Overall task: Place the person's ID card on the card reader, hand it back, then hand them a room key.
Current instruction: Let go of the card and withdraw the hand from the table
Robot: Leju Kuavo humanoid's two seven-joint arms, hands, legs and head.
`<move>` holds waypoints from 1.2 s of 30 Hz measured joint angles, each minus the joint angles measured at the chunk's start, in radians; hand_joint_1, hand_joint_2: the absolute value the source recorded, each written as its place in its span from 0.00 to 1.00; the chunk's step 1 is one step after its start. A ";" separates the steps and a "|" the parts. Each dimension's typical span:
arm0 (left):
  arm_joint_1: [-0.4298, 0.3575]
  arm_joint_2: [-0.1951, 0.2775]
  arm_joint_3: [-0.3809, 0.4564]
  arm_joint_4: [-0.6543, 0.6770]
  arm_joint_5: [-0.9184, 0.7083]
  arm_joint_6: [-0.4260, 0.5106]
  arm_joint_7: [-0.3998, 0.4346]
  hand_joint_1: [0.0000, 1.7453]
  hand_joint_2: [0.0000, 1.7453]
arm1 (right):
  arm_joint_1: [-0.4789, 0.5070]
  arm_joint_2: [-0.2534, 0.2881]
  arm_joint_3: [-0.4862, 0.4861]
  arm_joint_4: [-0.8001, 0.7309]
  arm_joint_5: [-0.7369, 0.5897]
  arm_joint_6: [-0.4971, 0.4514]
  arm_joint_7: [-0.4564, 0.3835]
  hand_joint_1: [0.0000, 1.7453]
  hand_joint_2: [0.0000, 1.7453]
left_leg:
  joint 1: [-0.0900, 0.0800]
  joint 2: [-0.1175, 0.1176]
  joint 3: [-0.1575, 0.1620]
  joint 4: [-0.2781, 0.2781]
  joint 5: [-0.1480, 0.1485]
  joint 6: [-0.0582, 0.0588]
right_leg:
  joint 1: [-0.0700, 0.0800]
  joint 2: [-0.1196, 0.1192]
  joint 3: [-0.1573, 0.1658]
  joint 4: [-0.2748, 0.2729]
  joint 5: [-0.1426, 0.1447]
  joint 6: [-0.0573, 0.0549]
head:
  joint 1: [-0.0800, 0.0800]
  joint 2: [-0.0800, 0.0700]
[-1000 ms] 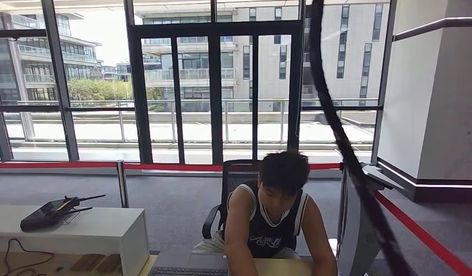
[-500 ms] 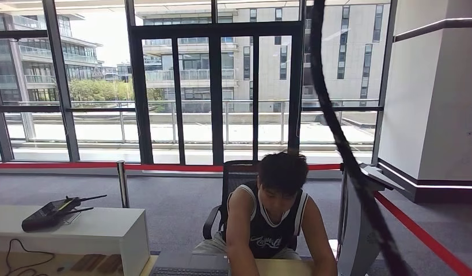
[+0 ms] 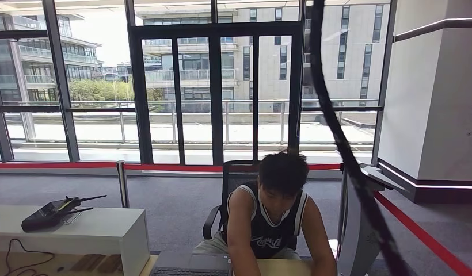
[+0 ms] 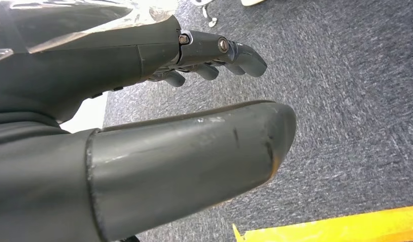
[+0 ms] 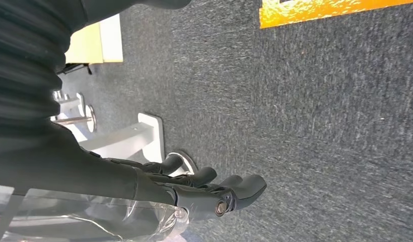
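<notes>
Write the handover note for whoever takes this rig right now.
Left hand: holds nothing, fingers slightly curled, hanging over the grey carpet.
Right hand: holds nothing, also hanging over the carpet.
The person sits in a chair across the desk, head down.
No ID card, card reader or room key can be seen.
Done: nothing that shows.
Left: read the card, return it, hand over the key.
</notes>
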 joint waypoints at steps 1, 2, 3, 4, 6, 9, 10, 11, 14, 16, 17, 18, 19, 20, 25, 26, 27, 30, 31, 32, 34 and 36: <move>0.000 0.001 0.000 0.000 0.001 0.001 -0.001 0.00 0.00 | 0.000 0.002 0.000 0.000 0.001 -0.002 -0.003 0.00 1.00 | 0.000 0.000 0.000 0.000 0.000 0.000 | 0.000 0.000 0.000 0.000 0.000 0.000 | 0.000 0.000; 0.000 0.001 0.000 0.000 0.002 0.003 -0.001 0.00 0.00 | 0.000 0.004 0.000 0.001 0.003 -0.005 -0.006 0.00 1.00 | 0.000 0.000 0.000 0.000 0.000 0.000 | 0.000 0.000 0.000 0.000 0.000 0.000 | 0.000 0.000; 0.000 0.001 0.000 0.000 0.003 0.005 -0.001 0.00 0.00 | 0.000 0.006 0.000 0.002 0.004 -0.006 -0.009 0.00 1.00 | 0.000 0.000 0.000 0.000 0.000 0.000 | 0.000 0.000 0.000 0.000 0.000 0.000 | 0.000 0.000; 0.000 0.002 0.000 0.000 0.003 0.006 -0.001 0.00 0.00 | 0.000 0.008 0.000 0.003 0.004 -0.008 -0.011 0.00 1.00 | 0.000 0.000 0.000 0.000 0.000 0.000 | 0.000 0.000 0.000 0.000 0.000 0.000 | 0.000 0.000; 0.000 0.002 0.000 0.000 0.003 0.008 0.002 0.00 0.00 | 0.000 0.012 0.000 0.005 0.007 -0.009 -0.016 0.00 1.00 | 0.000 0.000 0.000 0.000 0.000 0.000 | 0.000 0.000 0.000 0.000 0.000 0.000 | 0.000 0.000; 0.000 0.005 0.000 0.000 0.004 0.010 0.006 0.00 0.00 | 0.000 0.018 0.000 0.006 0.011 -0.009 -0.020 0.00 1.00 | 0.000 0.000 0.000 0.000 0.000 0.000 | 0.000 0.000 0.000 0.000 0.000 0.000 | 0.001 0.000; 0.000 0.006 0.000 0.000 0.004 0.011 0.006 0.00 0.00 | 0.000 0.020 0.000 0.006 0.012 -0.009 -0.020 0.00 1.00 | 0.000 0.000 0.000 0.000 0.000 0.000 | 0.000 0.000 0.000 0.000 0.000 0.000 | 0.001 0.000; 0.000 0.006 0.000 0.000 0.005 0.013 0.006 0.00 0.00 | 0.000 0.021 0.000 0.007 0.012 -0.008 -0.020 0.00 1.00 | 0.000 0.000 0.000 0.000 0.000 0.000 | 0.000 0.000 0.000 0.000 0.000 0.000 | 0.001 0.000; 0.000 0.008 0.000 0.000 0.006 0.019 0.005 0.00 0.00 | 0.000 0.023 0.000 0.009 0.012 -0.007 -0.019 0.00 1.00 | 0.000 0.000 0.000 0.000 0.000 0.000 | 0.000 0.000 0.000 0.000 0.000 0.000 | 0.001 0.000; 0.000 0.009 0.000 0.000 0.006 0.024 0.002 0.00 0.00 | 0.000 0.024 0.000 0.010 0.011 -0.006 -0.019 0.00 1.00 | 0.000 0.000 0.000 0.000 0.000 0.000 | 0.000 0.000 0.000 0.000 0.000 0.000 | 0.001 0.000; 0.000 0.010 0.000 0.000 0.006 0.026 0.000 0.00 0.00 | 0.000 0.024 0.000 0.010 0.010 -0.006 -0.019 0.00 1.00 | 0.000 0.000 0.000 0.000 0.000 0.000 | 0.000 0.000 0.000 0.000 0.000 0.000 | 0.001 0.000; 0.000 0.010 0.000 0.000 0.006 0.028 -0.001 0.00 0.00 | 0.000 0.025 0.000 0.010 0.008 -0.006 -0.019 0.00 1.00 | 0.000 0.000 0.000 0.000 0.000 0.000 | 0.000 0.000 0.000 0.000 0.000 0.000 | 0.001 0.000; 0.000 0.011 0.000 0.000 0.005 0.029 -0.002 0.00 0.00 | 0.000 0.025 0.000 0.010 0.007 -0.005 -0.020 0.00 1.00 | 0.000 0.000 0.000 0.000 0.000 0.000 | 0.000 0.000 0.000 0.000 0.000 0.000 | 0.001 0.000; 0.000 0.012 0.000 0.000 0.005 0.030 -0.002 0.00 0.00 | 0.000 0.025 0.000 0.010 0.006 -0.005 -0.020 0.00 1.00 | 0.000 0.000 0.000 0.000 0.000 0.000 | 0.000 0.000 0.000 0.000 0.000 0.000 | 0.001 0.000; 0.000 0.019 0.000 0.000 0.008 0.033 0.003 0.00 0.00 | 0.000 0.024 -0.003 0.010 0.005 0.005 -0.014 0.00 0.25 | 0.000 0.000 0.000 0.000 0.000 0.000 | 0.000 0.000 0.000 0.000 0.000 0.000 | 0.001 0.000; 0.000 0.020 0.000 0.000 0.009 0.035 0.004 0.00 0.00 | 0.000 0.024 -0.004 0.010 0.007 0.006 -0.013 0.00 0.00 | 0.000 0.000 0.000 0.000 0.000 0.000 | 0.000 0.000 0.000 0.000 0.000 0.000 | 0.001 0.000; 0.000 0.021 0.000 0.000 0.010 0.036 0.005 0.00 0.00 | 0.000 0.024 -0.005 0.010 0.009 0.008 -0.012 0.00 0.00 | 0.000 0.000 0.000 0.000 0.000 0.000 | 0.000 0.000 0.000 0.000 0.000 0.000 | 0.001 0.000; 0.000 0.023 0.000 0.000 0.013 0.037 0.017 0.00 0.00 | 0.000 0.024 -0.006 0.010 0.019 0.009 -0.016 0.00 0.00 | 0.000 0.000 0.000 0.000 0.000 0.000 | 0.000 0.000 0.000 0.000 0.000 0.000 | 0.001 0.000; 0.000 0.023 0.000 0.000 0.013 0.037 0.023 0.00 0.00 | 0.000 0.023 -0.006 0.010 0.023 0.010 -0.019 0.00 0.00 | 0.000 0.000 0.000 0.000 0.000 0.000 | 0.000 0.000 0.000 0.000 0.000 0.000 | 0.001 0.000; 0.000 0.023 0.000 0.000 0.013 0.036 0.027 0.00 0.00 | 0.000 0.023 -0.006 0.010 0.027 0.010 -0.020 0.00 0.00 | 0.000 0.000 0.000 0.000 0.000 0.000 | 0.000 0.000 0.000 0.000 0.000 0.000 | 0.001 0.000; 0.000 0.023 0.000 0.000 0.013 0.035 0.036 0.00 0.00 | -0.001 0.022 -0.006 0.010 0.032 0.011 -0.021 0.00 0.00 | 0.000 0.000 0.000 0.000 0.000 0.000 | 0.000 0.000 0.000 0.000 0.000 0.000 | 0.001 0.000; 0.000 0.023 0.000 0.000 0.012 0.031 0.045 0.00 0.00 | -0.001 0.019 -0.006 0.010 0.036 0.013 -0.021 0.00 0.00 | 0.000 0.000 0.000 0.000 0.000 0.000 | 0.000 0.000 0.000 0.000 0.000 0.000 | 0.001 0.000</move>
